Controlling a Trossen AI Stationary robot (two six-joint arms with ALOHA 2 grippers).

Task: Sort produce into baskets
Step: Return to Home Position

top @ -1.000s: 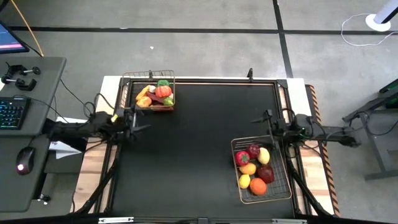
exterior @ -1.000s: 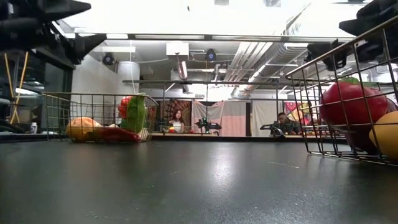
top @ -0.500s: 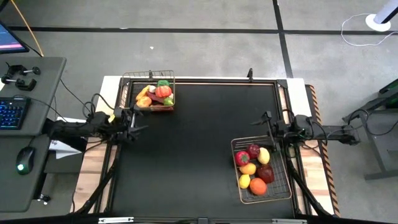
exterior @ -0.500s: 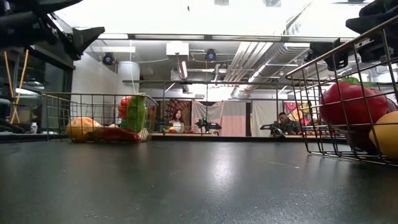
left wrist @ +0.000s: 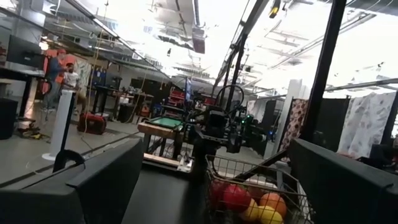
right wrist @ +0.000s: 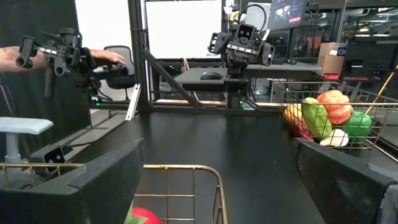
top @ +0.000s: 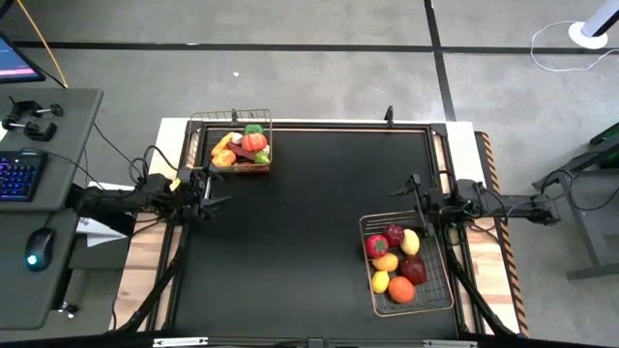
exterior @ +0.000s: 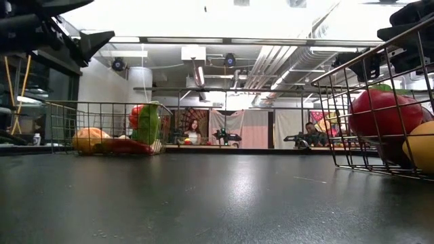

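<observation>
Left gripper (top: 218, 189) wide open and empty, fingers (left wrist: 93, 183) spread far apart, held over the left side of the black table (top: 309, 213) and pointing inward across it. Just beyond it, toward the upper left corner in the high view, the smaller wire basket (top: 203, 135), packed close with an orange pumpkin (top: 254, 142), a green pepper (top: 254, 129), a yellow-orange piece (top: 223, 147) and other pieces too small to name.

Right gripper (top: 406, 193) likewise open, nothing between its fingers (right wrist: 87, 180), over the right side of the table, facing the left one and well apart from it. Just beside it, toward the high view's lower edge, the larger wire basket (top: 440, 290), loaded with a red apple (top: 376, 246), a dark-red piece (top: 395, 233), a yellow lemon (top: 410, 241), a second lemon (top: 380, 281), an orange (top: 401, 289) and another dark-red piece (top: 414, 270).

Farther out, left of the table, a desk with a lit keyboard (top: 19, 174) and a mouse (top: 37, 253). Beyond the table in the right wrist view, a person's hand (right wrist: 107, 57) resting on dark equipment.
</observation>
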